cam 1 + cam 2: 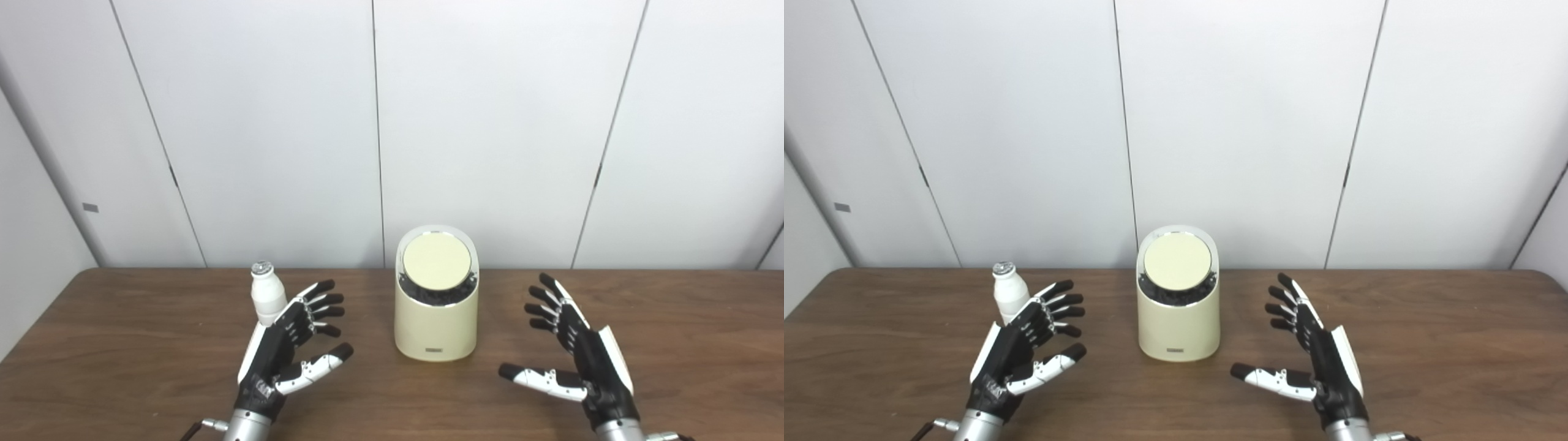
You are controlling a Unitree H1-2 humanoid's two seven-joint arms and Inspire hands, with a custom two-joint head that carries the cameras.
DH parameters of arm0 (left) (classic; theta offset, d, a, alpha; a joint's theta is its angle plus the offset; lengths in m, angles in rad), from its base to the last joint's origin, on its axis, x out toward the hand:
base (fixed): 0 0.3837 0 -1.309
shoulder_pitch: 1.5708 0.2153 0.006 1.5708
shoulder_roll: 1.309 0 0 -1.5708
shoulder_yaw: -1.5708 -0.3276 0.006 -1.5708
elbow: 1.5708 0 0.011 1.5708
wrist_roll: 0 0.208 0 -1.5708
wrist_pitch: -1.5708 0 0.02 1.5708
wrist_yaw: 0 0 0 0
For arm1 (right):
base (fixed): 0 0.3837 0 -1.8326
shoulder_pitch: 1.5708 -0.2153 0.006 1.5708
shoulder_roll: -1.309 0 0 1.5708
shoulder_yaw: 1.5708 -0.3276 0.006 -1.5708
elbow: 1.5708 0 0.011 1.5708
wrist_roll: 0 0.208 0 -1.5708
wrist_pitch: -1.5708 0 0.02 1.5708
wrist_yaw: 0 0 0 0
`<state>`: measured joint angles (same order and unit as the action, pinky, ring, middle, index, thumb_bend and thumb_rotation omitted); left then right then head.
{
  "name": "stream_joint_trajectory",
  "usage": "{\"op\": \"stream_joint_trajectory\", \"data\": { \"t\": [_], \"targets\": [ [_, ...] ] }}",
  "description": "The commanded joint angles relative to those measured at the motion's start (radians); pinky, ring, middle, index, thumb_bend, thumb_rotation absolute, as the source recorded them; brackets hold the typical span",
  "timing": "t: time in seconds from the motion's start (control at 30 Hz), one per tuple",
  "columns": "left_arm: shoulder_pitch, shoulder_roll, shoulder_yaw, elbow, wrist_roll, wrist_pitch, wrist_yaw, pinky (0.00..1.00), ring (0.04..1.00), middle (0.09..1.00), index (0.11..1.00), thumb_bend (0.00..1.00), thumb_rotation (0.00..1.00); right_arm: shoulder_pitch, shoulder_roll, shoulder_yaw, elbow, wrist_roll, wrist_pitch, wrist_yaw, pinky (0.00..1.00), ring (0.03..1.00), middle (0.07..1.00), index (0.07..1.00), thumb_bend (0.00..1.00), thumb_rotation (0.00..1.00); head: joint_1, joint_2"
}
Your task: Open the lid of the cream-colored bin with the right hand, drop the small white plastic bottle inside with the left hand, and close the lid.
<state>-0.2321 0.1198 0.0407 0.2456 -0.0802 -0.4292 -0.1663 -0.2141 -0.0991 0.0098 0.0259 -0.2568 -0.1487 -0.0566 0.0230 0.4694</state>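
The cream-colored bin (436,324) stands upright in the middle of the brown table, its round lid (437,261) closed and tilted toward me. The small white plastic bottle (267,298) with a silver cap stands upright to the bin's left, partly hidden behind my left hand. My left hand (288,346) is open and empty, just in front and right of the bottle. My right hand (572,349) is open and empty, to the right of the bin and apart from it. Both hands also show in the right eye view, the left hand (1020,352) and the right hand (1311,352).
The brown wooden table (122,343) runs the picture's full width. Its far edge meets white wall panels (490,122) right behind the bin.
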Motion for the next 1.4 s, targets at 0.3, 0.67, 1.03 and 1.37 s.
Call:
{"op": "stream_joint_trajectory", "data": {
  "t": [0.3,0.67,1.03,1.37],
  "targets": [
    [-0.033,0.003,0.001,0.036,-0.011,-0.037,-0.007,0.61,0.750,0.792,0.865,0.71,0.19,-0.219,-0.009,0.049,-0.129,-0.120,0.196,0.029,0.76,0.880,0.891,0.937,0.79,0.30,-0.006,0.003],
    [-0.041,-0.003,0.001,0.044,-0.010,-0.038,-0.006,0.62,0.741,0.790,0.862,0.70,0.18,-0.361,-0.014,0.074,-0.088,-0.172,0.280,0.030,0.77,0.877,0.890,0.918,0.83,0.30,-0.001,0.000],
    [-0.044,-0.007,-0.001,0.045,-0.009,-0.039,-0.008,0.61,0.736,0.784,0.857,0.70,0.16,-0.458,-0.015,0.126,-0.017,-0.268,0.356,0.016,0.73,0.866,0.903,0.916,0.87,0.37,-0.001,-0.002],
    [-0.039,-0.012,-0.008,0.033,-0.007,-0.037,-0.009,0.61,0.730,0.778,0.855,0.70,0.17,-0.485,-0.016,0.164,0.048,-0.311,0.348,0.003,0.63,0.791,0.861,0.889,0.94,0.42,0.005,0.003]
  ]
}}
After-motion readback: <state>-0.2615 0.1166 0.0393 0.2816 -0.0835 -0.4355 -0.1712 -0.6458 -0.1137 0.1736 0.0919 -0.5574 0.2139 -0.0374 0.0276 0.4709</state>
